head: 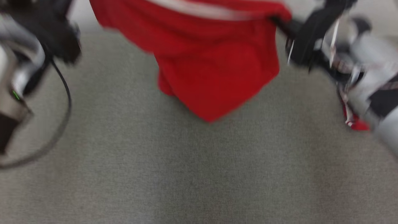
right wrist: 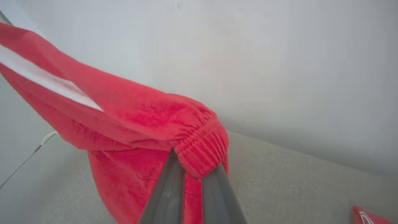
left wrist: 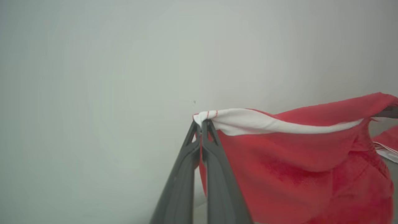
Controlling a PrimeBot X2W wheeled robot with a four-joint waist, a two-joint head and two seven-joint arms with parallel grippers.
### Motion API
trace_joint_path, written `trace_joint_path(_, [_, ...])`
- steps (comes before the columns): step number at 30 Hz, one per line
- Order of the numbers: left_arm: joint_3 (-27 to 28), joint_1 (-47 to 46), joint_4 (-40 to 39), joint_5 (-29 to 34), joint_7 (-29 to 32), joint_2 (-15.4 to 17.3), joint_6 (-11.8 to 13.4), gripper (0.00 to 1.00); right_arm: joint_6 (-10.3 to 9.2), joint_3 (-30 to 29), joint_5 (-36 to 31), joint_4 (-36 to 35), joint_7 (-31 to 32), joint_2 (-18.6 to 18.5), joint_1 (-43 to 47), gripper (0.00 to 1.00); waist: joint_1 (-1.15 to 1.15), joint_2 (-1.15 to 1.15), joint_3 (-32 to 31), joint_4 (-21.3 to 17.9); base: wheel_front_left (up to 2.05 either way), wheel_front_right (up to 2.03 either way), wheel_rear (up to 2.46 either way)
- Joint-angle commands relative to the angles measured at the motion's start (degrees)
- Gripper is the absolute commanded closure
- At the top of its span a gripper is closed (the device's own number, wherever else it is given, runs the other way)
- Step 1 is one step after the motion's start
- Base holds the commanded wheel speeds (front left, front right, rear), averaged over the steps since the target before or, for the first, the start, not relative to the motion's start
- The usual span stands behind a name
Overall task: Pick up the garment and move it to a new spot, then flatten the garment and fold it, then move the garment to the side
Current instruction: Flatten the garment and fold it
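The garment (head: 214, 59) is red with a white stripe, and it hangs stretched between my two grippers above the grey surface. In the left wrist view my left gripper (left wrist: 202, 124) is shut on the garment's white-striped corner (left wrist: 206, 115), and the cloth drapes off to the right. My right gripper (right wrist: 196, 165) is shut on the ribbed elastic band (right wrist: 202, 152), which bulges over the fingertips. The head view is blurred; there the right gripper (head: 281, 25) meets the garment's upper right corner, and the garment's lowest point (head: 210, 116) dangles near the surface.
A grey, carpet-like surface (head: 186, 171) spreads below the garment. A pale wall (right wrist: 279, 62) stands behind it. A small red and white piece of cloth (head: 357, 124) lies at the right, seen in the right wrist view as cloth (right wrist: 370, 216). A black cable (head: 63, 102) loops from my left arm.
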Motion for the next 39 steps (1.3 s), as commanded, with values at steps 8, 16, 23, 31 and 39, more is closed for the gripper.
trace_joint_path(8, [-5.22,-32.81,13.53,-1.35,-0.5,1.27,0.18,1.0,0.01,-6.51,-2.38,16.98,1.06,6.59,-27.64,1.0,-0.01,0.0,19.84,-3.48,0.0,0.0,0.0])
trace_joint_path(16, [-3.92,-49.95,26.37,-0.31,-10.79,-3.66,0.25,1.0,-0.12,-9.35,-6.63,28.04,-7.89,9.03,-41.75,1.0,-0.01,0.0,25.22,-3.04,0.0,0.0,0.0])
trace_joint_path(23, [-10.17,-45.11,30.04,-3.79,-16.43,-6.62,0.19,1.0,-0.06,-6.01,-7.28,26.9,-9.02,9.3,-38.77,1.0,-0.01,0.0,25.63,-1.01,0.0,0.0,0.0])
trace_joint_path(31, [-9.39,-25.94,20.83,-8.79,-18.73,-2.3,0.18,1.0,-0.05,1.83,-1.38,12.62,-10.6,4.32,-19.53,1.0,-0.01,0.0,20.41,-2.22,0.0,0.0,0.0])
trace_joint_path(39, [0.06,10.44,2.93,-6.04,-18.72,2.54,4.03,1.0,-0.06,7.0,7.82,-4.18,-11.91,-4.03,5.05,1.0,-0.01,0.0,10.48,-2.75,0.0,0.0,0.0])
